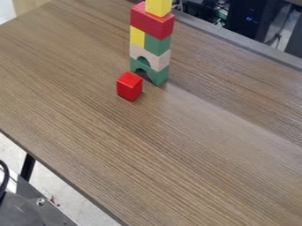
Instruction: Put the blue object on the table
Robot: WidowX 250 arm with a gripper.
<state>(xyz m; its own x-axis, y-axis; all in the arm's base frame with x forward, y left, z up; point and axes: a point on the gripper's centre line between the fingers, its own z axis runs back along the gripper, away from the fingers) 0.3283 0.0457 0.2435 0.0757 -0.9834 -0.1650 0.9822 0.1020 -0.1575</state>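
Note:
The brown wood-grain table spans most of the camera view. A tower of stacked blocks stands upright near its top edge. From the bottom it has a green arch, a pale arch, a yellow block beside a green one, a long red block, and a yellow block that the top of the view cuts off.
A small red block sits on the table just in front of the tower's base, slightly left. Dark equipment stands beyond the far edge at the upper right. Grey and black metal hardware is at the lower left, off the table.

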